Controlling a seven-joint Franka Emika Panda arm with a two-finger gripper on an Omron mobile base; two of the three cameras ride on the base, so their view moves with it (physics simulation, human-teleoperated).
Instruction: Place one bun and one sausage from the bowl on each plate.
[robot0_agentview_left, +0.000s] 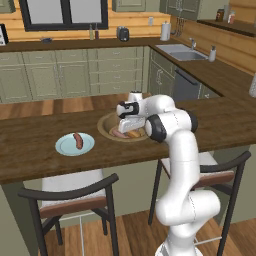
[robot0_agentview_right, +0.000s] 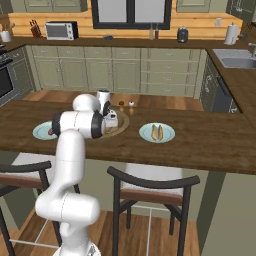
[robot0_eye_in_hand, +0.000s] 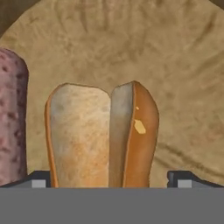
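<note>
The white arm rose from the floor between two bar stools, folded at its elbow above the near edge of the wooden counter (robot0_agentview_left: 30, 145), and reached forward so that the hand hung over the wooden bowl (robot0_agentview_left: 104, 125), pointing almost straight down into it. In the left base view the gripper (robot0_agentview_left: 131, 129) sat low inside the bowl, its tips hidden among the food.

In the hand view the gripper (robot0_eye_in_hand: 111, 179) stood wide, one dark fingertip (robot0_eye_in_hand: 41, 178) at the 8 o'clock corner and the other at 4 o'clock, with a split bun (robot0_eye_in_hand: 103, 135) between them. The bun's pale cut faces and one browned crust side ran from the centre toward 6 o'clock; whether the tips touched it could not be told. A mottled pink sausage (robot0_eye_in_hand: 12, 118) lay just beside the bun at 9 o'clock, on the bowl's light-brown floor (robot0_eye_in_hand: 131, 43).

On the counter, at 9 o'clock from the bowl in the left base view, a pale-blue plate (robot0_agentview_left: 65, 147) carried a single sausage (robot0_agentview_left: 77, 140) and stood close beside the bowl. In the right base view a second pale-blue plate (robot0_agentview_right: 146, 133) lay at 3 o'clock from the bowl (robot0_agentview_right: 121, 123), near it, holding a bun (robot0_agentview_right: 157, 132).
</note>
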